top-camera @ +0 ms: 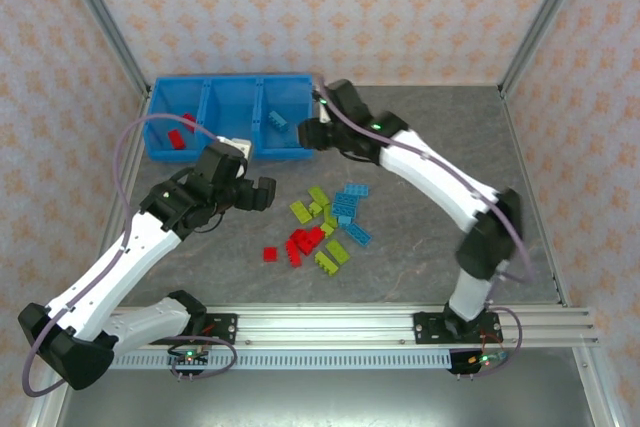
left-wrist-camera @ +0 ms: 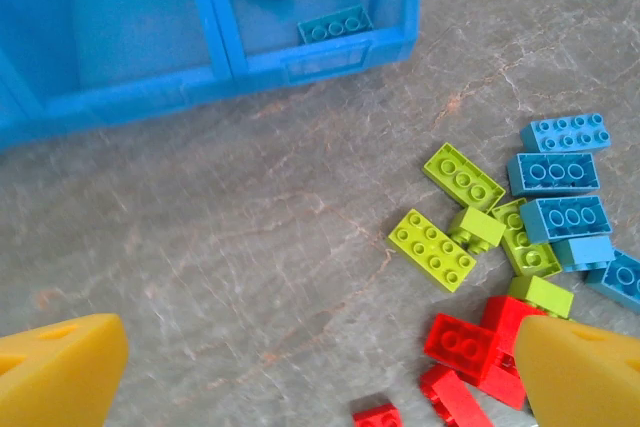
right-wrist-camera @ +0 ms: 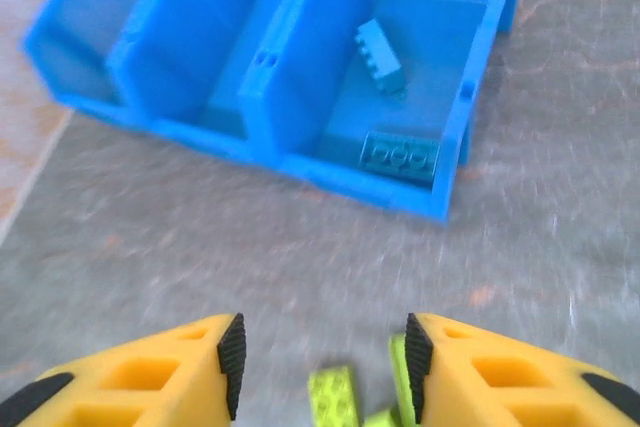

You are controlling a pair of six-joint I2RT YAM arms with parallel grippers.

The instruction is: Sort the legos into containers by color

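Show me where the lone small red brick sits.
In the top view, the small red brick lies on the table, just left of the red brick cluster and apart from it.

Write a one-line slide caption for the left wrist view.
Open left end effector near loose legos; the bin beyond holds two blue bricks.

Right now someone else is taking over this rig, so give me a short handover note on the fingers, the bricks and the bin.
Left gripper: fingers wide open, holding nothing, well above the table next to the loose pile.
Right gripper: fingers apart, holding nothing, by the right end of the bin.
Done: a red brick is in the left compartment and two blue bricks are in the right one. I see no green in the bin.
Left to do: the pile of red, green and blue bricks on the table needs sorting.
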